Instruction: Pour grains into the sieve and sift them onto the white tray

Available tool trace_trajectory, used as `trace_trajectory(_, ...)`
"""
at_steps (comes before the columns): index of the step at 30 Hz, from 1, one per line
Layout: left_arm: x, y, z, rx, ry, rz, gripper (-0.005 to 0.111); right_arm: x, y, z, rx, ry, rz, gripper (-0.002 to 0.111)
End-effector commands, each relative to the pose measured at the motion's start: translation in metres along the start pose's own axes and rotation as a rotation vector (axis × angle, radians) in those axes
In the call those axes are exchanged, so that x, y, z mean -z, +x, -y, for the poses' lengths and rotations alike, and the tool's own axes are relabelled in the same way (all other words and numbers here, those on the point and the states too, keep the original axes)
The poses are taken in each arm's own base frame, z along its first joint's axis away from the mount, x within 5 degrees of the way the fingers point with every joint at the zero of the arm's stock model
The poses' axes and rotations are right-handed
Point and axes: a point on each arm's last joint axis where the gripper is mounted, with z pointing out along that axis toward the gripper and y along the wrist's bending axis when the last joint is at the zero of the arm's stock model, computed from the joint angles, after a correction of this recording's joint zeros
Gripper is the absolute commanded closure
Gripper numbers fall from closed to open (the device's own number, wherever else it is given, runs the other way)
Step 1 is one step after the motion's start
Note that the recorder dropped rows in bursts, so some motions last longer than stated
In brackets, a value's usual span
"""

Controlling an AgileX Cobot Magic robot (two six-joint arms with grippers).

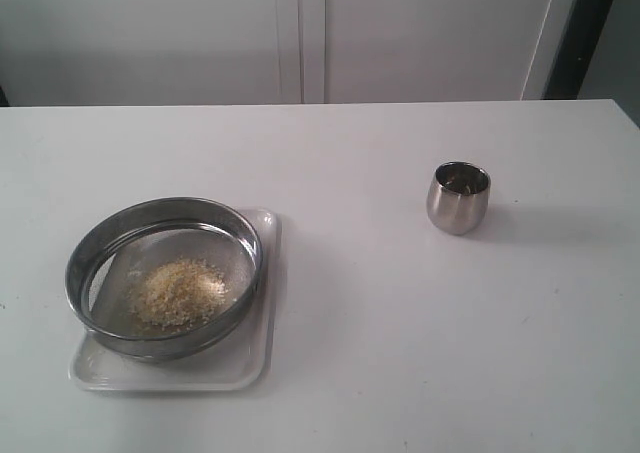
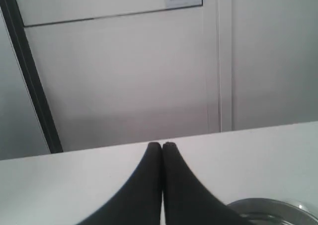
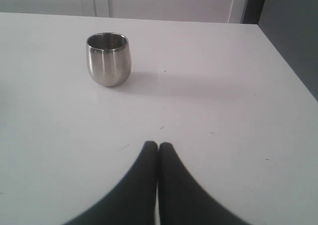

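Observation:
The steel sieve (image 1: 92, 248) rests on the white tray (image 1: 262, 303) at the table's front left. A heap of grains (image 1: 178, 291) lies on its mesh. A small steel cup (image 1: 459, 197) stands upright to the right, apart from the tray; the right wrist view shows the cup (image 3: 109, 59) some way beyond my right gripper (image 3: 158, 146), which is shut and holds nothing. My left gripper (image 2: 162, 146) is also shut and holds nothing, with a bit of the sieve rim (image 2: 271, 206) beside it. Neither arm shows in the exterior view.
A white table (image 1: 400, 333) carries everything. Its back edge meets a white panelled wall (image 1: 300, 33). A dark vertical strip (image 1: 590, 33) stands at the back right.

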Motion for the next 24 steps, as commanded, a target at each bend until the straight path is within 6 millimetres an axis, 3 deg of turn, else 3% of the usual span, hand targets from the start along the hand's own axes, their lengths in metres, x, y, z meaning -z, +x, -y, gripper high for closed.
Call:
trace_trajectory(1, -0.009, -0.016, 0.0, 0.014, 0.029, -0.106, 0.107, 0.0, 0.0, 0.0, -0.004, 0.005, 0.017, 0.108)
trace_trajectory(5, -0.021, -0.028, 0.0, 0.038, 0.045, -0.187, 0.107, 0.0, 0.0, 0.0, -0.004, 0.005, 0.017, 0.108)
trace_trajectory(11, -0.05, -0.029, 0.0, 0.051, 0.082, -0.396, 0.107, 0.0, 0.0, 0.0, -0.004, 0.005, 0.017, 0.108)
trace_trajectory(24, -0.132, 0.012, 0.002, 0.113, 0.124, -0.868, 0.107, 0.0, 0.0, 0.0, -0.004, 0.005, 0.017, 0.108)
